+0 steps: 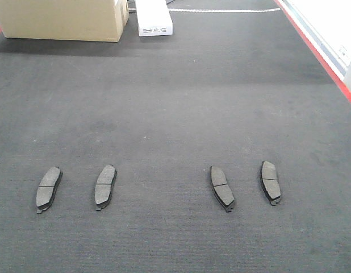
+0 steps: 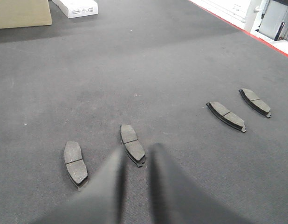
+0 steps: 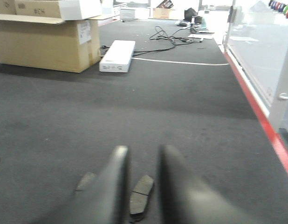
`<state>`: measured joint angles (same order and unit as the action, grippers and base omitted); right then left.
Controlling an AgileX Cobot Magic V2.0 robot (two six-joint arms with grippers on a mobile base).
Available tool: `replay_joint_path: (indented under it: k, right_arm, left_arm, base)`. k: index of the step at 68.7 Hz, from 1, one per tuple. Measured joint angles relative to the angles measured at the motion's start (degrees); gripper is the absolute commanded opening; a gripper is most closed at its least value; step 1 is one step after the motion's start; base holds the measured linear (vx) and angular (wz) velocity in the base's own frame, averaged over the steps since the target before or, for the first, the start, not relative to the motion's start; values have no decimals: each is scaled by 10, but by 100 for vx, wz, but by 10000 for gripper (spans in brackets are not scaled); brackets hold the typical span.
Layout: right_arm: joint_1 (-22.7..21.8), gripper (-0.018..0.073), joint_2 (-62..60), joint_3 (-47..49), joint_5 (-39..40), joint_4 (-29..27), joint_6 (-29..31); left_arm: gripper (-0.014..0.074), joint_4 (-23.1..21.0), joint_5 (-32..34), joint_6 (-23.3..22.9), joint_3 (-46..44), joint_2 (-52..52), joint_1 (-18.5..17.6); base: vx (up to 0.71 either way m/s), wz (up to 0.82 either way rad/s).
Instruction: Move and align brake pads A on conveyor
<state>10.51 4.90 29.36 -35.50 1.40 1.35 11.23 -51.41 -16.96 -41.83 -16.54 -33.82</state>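
Observation:
Several brake pads A lie in a row on the dark conveyor [image 1: 175, 102]: a left pair [image 1: 49, 189] [image 1: 105, 185] and a right pair [image 1: 222, 187] [image 1: 271, 181], each lying roughly lengthwise. Neither gripper shows in the front view. In the left wrist view my left gripper [image 2: 138, 150] is open above the belt, its blurred fingers [image 2: 113, 177] just behind the second pad [image 2: 133, 144], with another pad [image 2: 76, 164] to its left. My right gripper [image 3: 143, 150] is open too. One pad [image 3: 140, 196] shows between its fingers on the belt below, and another [image 3: 85, 181] is half hidden.
A cardboard box [image 1: 62, 20] and a white box [image 1: 154, 17] stand at the belt's far end. A red edge strip [image 1: 317, 54] runs along the right side, with a glass panel [image 3: 260, 51] beyond it. Cables [image 3: 167, 39] lie far back.

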Motion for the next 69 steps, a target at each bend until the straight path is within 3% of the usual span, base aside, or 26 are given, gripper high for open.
replay_joint_path:
  k: [55, 63, 69]
  right_arm:
    - [0, -10, 0, 0, -7, -20, 0]
    - [0, -10, 0, 0, -7, -20, 0]
    - [0, -10, 0, 0, -7, -20, 0]
  left_arm:
    - [-7, 0, 27, 0, 8, 0, 2]
    - [-6, -8, 49, 0, 51, 0, 49]
    - [-6, -16, 114, 0, 109, 0, 114]
  base:
    - [0, 0]
    - [0, 0]
    - [0, 0]
